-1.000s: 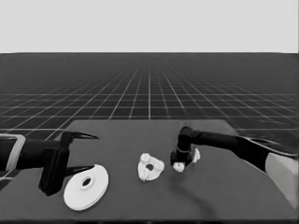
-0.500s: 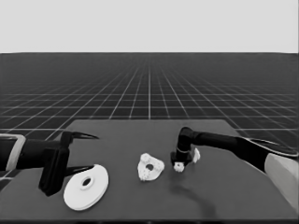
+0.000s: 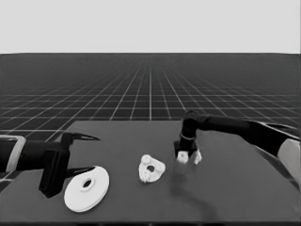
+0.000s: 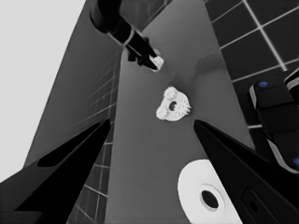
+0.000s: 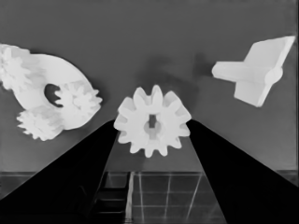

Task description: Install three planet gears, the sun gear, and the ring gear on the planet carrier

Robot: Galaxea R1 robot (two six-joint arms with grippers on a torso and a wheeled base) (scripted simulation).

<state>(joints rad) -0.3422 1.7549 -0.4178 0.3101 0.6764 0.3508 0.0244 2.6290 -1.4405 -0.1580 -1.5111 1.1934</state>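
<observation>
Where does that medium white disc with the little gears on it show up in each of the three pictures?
Head view: the smaller round part lies mid-table, three gears on it, between the larger round part and the right gripper.
Left wrist view: it sits mid-picture, beyond the left gripper.
Right wrist view: at the picture's edge, beside the single gear between the gripper's fingers.
Shared landmark: the right gripper.

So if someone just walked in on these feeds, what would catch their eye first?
Probably the right gripper, just above the table right of centre with a small toothed gear between its fingers. Next, the smaller round part mid-table, with three gears already on it, and the larger round part lying flat at the left end beside the parked left gripper. A thin white piece lies by the held gear.
</observation>
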